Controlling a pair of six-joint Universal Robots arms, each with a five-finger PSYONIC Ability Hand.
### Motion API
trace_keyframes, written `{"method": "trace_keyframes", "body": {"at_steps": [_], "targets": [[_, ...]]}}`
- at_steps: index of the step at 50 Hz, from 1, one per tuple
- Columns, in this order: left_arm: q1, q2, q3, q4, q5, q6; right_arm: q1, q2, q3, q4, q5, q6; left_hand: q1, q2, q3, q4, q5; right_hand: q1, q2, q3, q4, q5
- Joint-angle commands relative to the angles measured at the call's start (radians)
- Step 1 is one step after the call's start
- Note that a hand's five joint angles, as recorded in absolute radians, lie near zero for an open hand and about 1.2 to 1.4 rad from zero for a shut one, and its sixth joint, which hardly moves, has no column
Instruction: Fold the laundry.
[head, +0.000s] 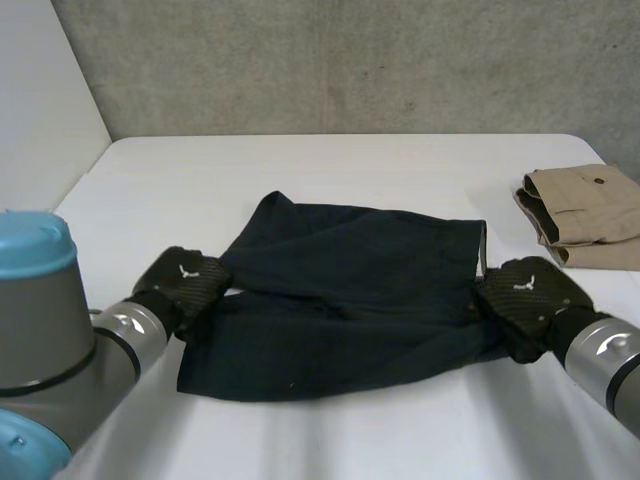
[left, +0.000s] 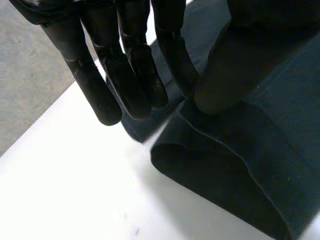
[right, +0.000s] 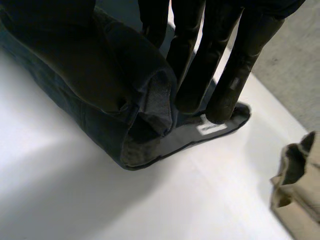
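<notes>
both hands grip the dark shorts (head: 340, 300), part lifted mid table (head: 330, 170): left hand (head: 185, 280) pinches leg hem, right hand (head: 525, 292) pinches waistband. i judge fold under way; next: lay both ends over evenly.

Table (head: 330, 165) free behind shorts (head: 350, 300) up to wall (head: 350, 60); bare strip in front too. Mid table blocked by shorts, w/ left hand (head: 185, 280) at its left edge & right hand (head: 525, 295) at its right edge. Tan pile (head: 590, 215) far right, near right hand but apart; open gap btw them.
</notes>
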Motion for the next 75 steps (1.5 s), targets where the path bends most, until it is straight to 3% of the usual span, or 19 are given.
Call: {"method": "trace_keyframes", "body": {"at_steps": [1, 10, 23, 34, 38, 45, 55, 67, 68, 69, 70, 72, 75], "targets": [[0.001, 0.187, 0.016, -0.174, 0.001, -0.002, -0.01, -0.17, -0.094, 0.216, -0.013, -0.026, 0.249, 0.2, 0.208, 0.199, 0.245, 0.409, 0.218, 0.205, 0.203, 0.244], [-0.005, 0.433, -0.001, -0.352, 0.004, 0.001, -0.054, -0.269, -0.184, 0.451, -0.107, -0.181, 0.249, 0.2, 0.208, 0.199, 0.245, 0.409, 0.218, 0.205, 0.203, 0.244], [-0.026, 0.436, -0.022, -0.386, 0.012, -0.012, -0.164, -0.255, -0.177, 0.546, -0.133, -0.333, 0.249, 0.2, 0.208, 0.199, 0.245, 0.409, 0.218, 0.205, 0.203, 0.244], [-0.066, -0.047, 0.205, -0.071, 0.003, -0.003, -0.16, 0.04, -0.232, 0.351, -0.116, -0.206, 0.249, 0.2, 0.208, 0.199, 0.245, 0.409, 0.218, 0.205, 0.203, 0.244], [-0.079, -0.231, 0.39, -0.005, -0.01, -0.003, -0.122, 0.102, -0.272, 0.244, -0.059, -0.128, 0.249, 0.2, 0.208, 0.199, 0.245, 0.409, 0.218, 0.205, 0.203, 0.244], [-0.089, -0.51, 0.709, 0.136, -0.048, 0.004, 0.015, 0.244, -0.359, 0.066, 0.128, -0.092, 0.249, 0.2, 0.208, 0.199, 0.245, 0.409, 0.218, 0.205, 0.203, 0.244], [-0.097, -0.748, 0.953, 0.291, -0.05, 0.067, 0.052, 0.45, -0.439, -0.214, 0.272, -0.103, 0.249, 0.2, 0.208, 0.199, 0.245, 0.409, 0.218, 0.205, 0.203, 0.244], [-0.109, -0.888, 1.095, 0.44, -0.047, 0.069, 0.07, 0.636, -0.545, -0.44, 0.324, -0.167, 0.249, 0.2, 0.208, 0.199, 0.245, 0.409, 0.218, 0.205, 0.203, 0.244], [-0.114, -0.891, 1.087, 0.461, -0.045, 0.067, 0.072, 0.647, -0.558, -0.448, 0.33, -0.169, 0.057, 0.009, 0.016, 0.008, 0.054, 0.114, -0.077, -0.09, -0.092, -0.051], [-0.117, -0.891, 1.081, 0.47, -0.045, 0.069, 0.072, 0.656, -0.571, -0.449, 0.337, -0.17, -0.253, -0.301, -0.294, -0.302, -0.256, -0.427, -0.618, -0.631, -0.633, -0.592], [-0.12, -0.891, 1.072, 0.481, -0.047, 0.067, 0.075, 0.662, -0.591, -0.446, 0.347, -0.175, -0.57, -0.618, -0.611, -0.619, -0.573, -0.812, -1.004, -1.016, -1.018, -0.977], [-0.132, -0.879, 1.038, 0.516, -0.05, 0.069, 0.075, 0.656, -0.605, -0.443, 0.357, -0.172, -0.973, -1.022, -1.014, -1.022, -0.977, -0.812, -1.004, -1.016, -1.018, -0.977], [-0.141, -0.834, 0.986, 0.55, -0.054, 0.067, 0.066, 0.6, -0.602, -0.451, 0.36, -0.146, -0.973, -1.022, -1.014, -1.022, -0.977, -0.812, -1.004, -1.016, -1.018, -0.977]]}}
